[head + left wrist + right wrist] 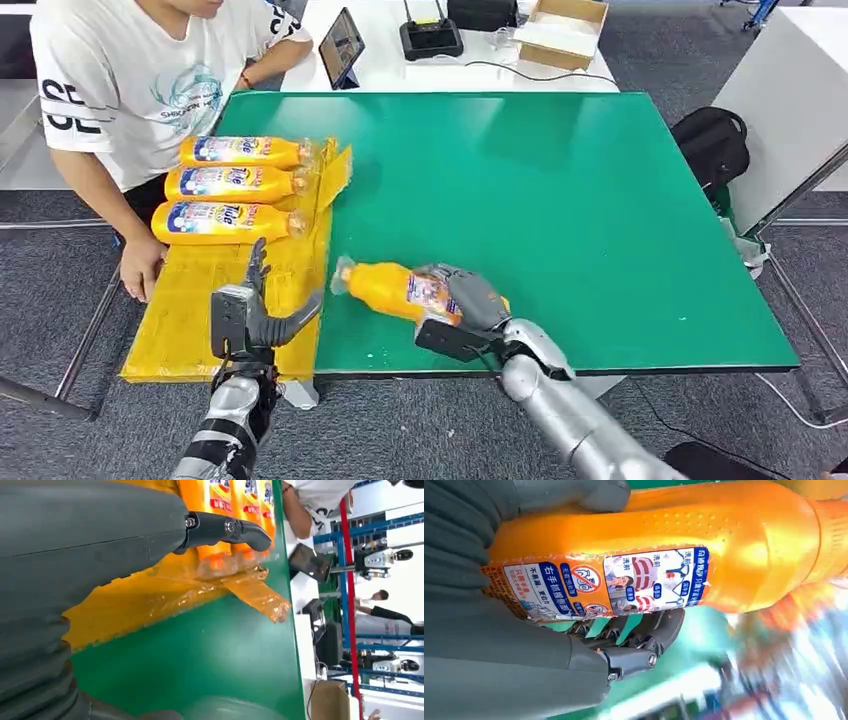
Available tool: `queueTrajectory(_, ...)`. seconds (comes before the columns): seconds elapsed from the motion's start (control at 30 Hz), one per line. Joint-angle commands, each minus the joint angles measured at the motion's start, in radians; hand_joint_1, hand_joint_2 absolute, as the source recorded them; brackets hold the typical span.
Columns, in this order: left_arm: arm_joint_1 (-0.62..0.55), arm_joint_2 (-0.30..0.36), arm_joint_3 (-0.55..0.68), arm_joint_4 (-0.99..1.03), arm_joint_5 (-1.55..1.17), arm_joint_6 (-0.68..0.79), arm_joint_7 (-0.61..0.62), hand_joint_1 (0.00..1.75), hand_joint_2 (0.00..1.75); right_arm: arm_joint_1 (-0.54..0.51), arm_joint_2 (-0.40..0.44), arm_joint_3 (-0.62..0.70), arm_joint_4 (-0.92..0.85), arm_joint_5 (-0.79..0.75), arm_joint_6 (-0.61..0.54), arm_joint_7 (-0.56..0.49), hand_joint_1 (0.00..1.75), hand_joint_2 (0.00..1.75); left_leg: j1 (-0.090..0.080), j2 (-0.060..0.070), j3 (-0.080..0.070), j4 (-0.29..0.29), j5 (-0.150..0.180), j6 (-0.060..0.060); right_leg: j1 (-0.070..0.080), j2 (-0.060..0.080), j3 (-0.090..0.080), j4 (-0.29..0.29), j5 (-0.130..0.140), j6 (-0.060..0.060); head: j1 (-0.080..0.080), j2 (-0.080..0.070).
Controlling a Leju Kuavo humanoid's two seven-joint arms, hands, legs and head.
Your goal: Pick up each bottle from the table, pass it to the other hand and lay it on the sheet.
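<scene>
Orange bottle held on its side above the green table, near the front edge, cap pointing toward the yellow sheet. Right hand wrapped around its base end, thumb over the top and fingers curled under the label in the right wrist view, so clamped on the bottle, bottle is lifted clear of the table

Left hand to the left of the right hand, over the near part of the sheet, palm facing the bottle, fingers apart and holding nothing, thumb sticking out toward the bottle's cap, gap between thumb and cap

Beyond the left hand, three more orange bottles lie side by side on the far part of the sheet, caps pointing right toward the sheet's crumpled edge; left wrist view shows their necks just past a dark finger

Person in a white printed t-shirt sits left of the table, past the left hand, one hand resting at the sheet's left edge

Far past both hands: white table with a tablet, a black router and a cardboard box. Black backpack on the floor, right of the green table
</scene>
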Motion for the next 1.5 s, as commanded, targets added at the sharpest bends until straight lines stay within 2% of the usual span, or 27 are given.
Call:
queueTrajectory(0.03, 0.006, -0.006, 0.043, -0.020, -0.001, 0.023, -0.009, 0.00, 1.75, 0.114, 0.081, -0.261, -0.339, -0.008, -0.122, -0.046, 1.75, 1.75, -0.001, 0.000, -0.001, 0.000, -0.001, 0.001, 0.000, -0.002, 0.000, 0.001, -0.002, -0.002, 0.000, 0.000)
queueTrajectory(0.1, 0.005, -0.006, 0.043, -0.020, -0.001, 0.023, -0.009, 0.00, 1.75, 0.116, 0.081, -0.261, -0.338, -0.008, -0.122, -0.046, 1.75, 1.75, 0.000, 0.001, 0.000, 0.000, -0.002, 0.001, 0.000, -0.001, 0.000, 0.000, -0.001, -0.002, 0.000, 0.000)
queueTrajectory(0.13, 0.007, -0.010, 0.049, -0.025, 0.005, 0.036, -0.015, 0.00, 1.75, 0.124, 0.104, -0.290, -0.349, -0.007, -0.178, -0.085, 1.75, 1.75, -0.001, 0.001, 0.001, 0.000, -0.002, 0.002, 0.000, -0.001, 0.001, 0.000, -0.002, -0.003, 0.000, 0.000)
queueTrajectory(0.27, 0.007, -0.010, 0.049, -0.025, 0.005, 0.036, -0.015, 0.00, 1.75, 0.124, 0.104, -0.290, -0.349, -0.007, -0.178, -0.085, 1.75, 1.75, -0.001, 0.000, -0.003, 0.000, -0.001, 0.001, 0.000, -0.002, -0.003, 0.000, -0.001, -0.002, 0.000, 0.000)
queueTrajectory(0.6, 0.007, -0.010, 0.049, -0.025, 0.005, 0.036, -0.015, 0.00, 1.75, 0.124, 0.104, -0.290, -0.349, -0.007, -0.178, -0.085, 1.75, 1.75, 0.000, 0.001, -0.002, 0.000, -0.002, 0.001, 0.000, -0.001, -0.001, -0.001, -0.001, -0.002, 0.000, 0.000)
queueTrajectory(0.73, 0.006, -0.016, 0.053, -0.037, 0.023, 0.043, -0.023, 0.00, 1.75, 0.139, 0.125, -0.306, -0.402, -0.024, -0.249, -0.134, 1.75, 1.75, 0.000, 0.001, -0.001, 0.000, -0.002, 0.002, 0.000, -0.001, -0.001, 0.000, -0.002, -0.003, 0.000, 0.000)
queueTrajectory(0.83, 0.012, -0.022, 0.034, -0.059, 0.084, -0.052, 0.007, 0.00, 1.75, 0.142, 0.123, -0.295, -0.410, -0.032, -0.251, -0.147, 1.75, 1.75, -0.001, 0.001, -0.002, 0.000, -0.002, 0.001, 0.000, -0.001, -0.002, 0.000, -0.001, -0.002, 0.000, 0.000)
queueTrajectory(0.93, 0.034, -0.025, -0.030, -0.127, 0.218, -0.268, 0.084, 0.00, 1.75, 0.156, 0.110, -0.267, -0.382, -0.069, -0.154, -0.184, 1.75, 1.75, 0.000, 0.001, -0.001, 0.000, -0.002, 0.002, 0.001, -0.002, -0.001, -0.001, -0.002, -0.003, 0.000, 0.000)
queueTrajectory(1.07, 0.069, -0.016, -0.170, -0.216, 0.418, -0.520, 0.200, 0.00, 1.75, 0.187, 0.148, -0.237, -0.273, -0.128, -0.039, -0.257, 1.75, 1.75, 0.000, 0.001, 0.000, 0.000, -0.003, 0.002, 0.001, -0.001, 0.000, -0.001, -0.002, -0.003, 0.000, 0.000)
queueTrajectory(1.2, 0.071, -0.002, -0.246, -0.250, 0.454, -0.539, 0.205, 0.00, 1.75, 0.209, 0.186, -0.198, -0.192, -0.126, -0.034, -0.340, 1.75, 1.75, 0.000, 0.002, 0.001, -0.002, -0.003, 0.001, 0.001, -0.001, 0.001, -0.002, -0.002, -0.004, 0.000, 0.000)
queueTrajectory(1.5, 0.058, 0.008, -0.288, -0.253, 0.469, -0.556, 0.204, 0.00, 1.75, 0.199, 0.215, -0.143, -0.107, -0.108, -0.036, -0.361, 1.75, 1.75, 0.000, 0.003, -0.002, -0.001, -0.002, 0.001, 0.001, 0.000, -0.002, -0.002, -0.001, -0.003, 0.000, 0.000)
